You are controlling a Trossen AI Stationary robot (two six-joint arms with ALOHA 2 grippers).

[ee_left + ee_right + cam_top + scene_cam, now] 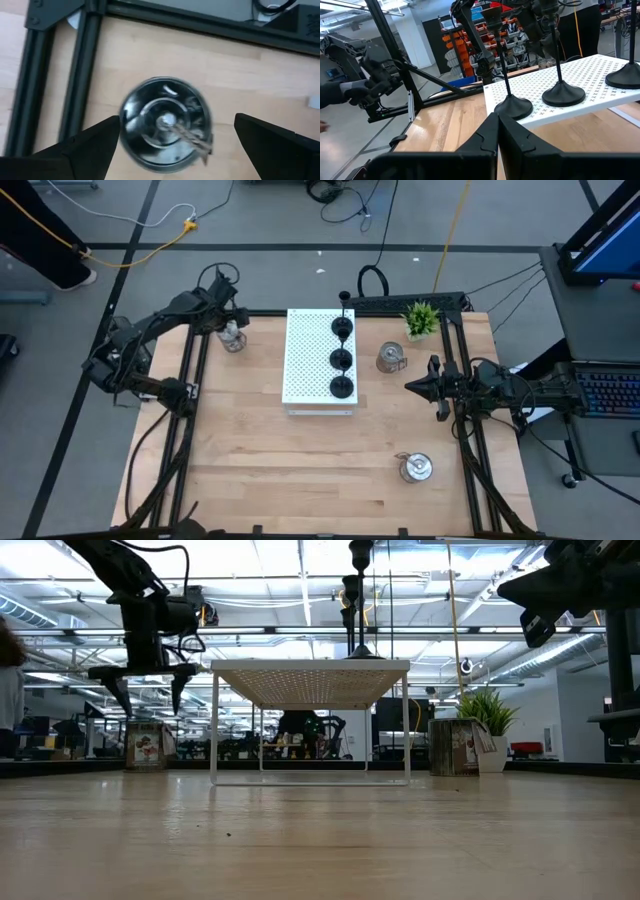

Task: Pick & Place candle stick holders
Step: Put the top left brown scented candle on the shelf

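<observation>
No legible writing seen. Left gripper [232,321] hovered directly above a shiny silver squat candle holder [164,121] at the wooden table's [300,460] back-left corner, fingers spread wide, not touching. Right gripper [412,386] pressed together, empty.

Three black holders [341,358] upright on white rack; three silver holders [391,357] on table.

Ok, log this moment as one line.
left gripper: open above silver holder | right gripper: shut, idle | black holders: on white rack
</observation>
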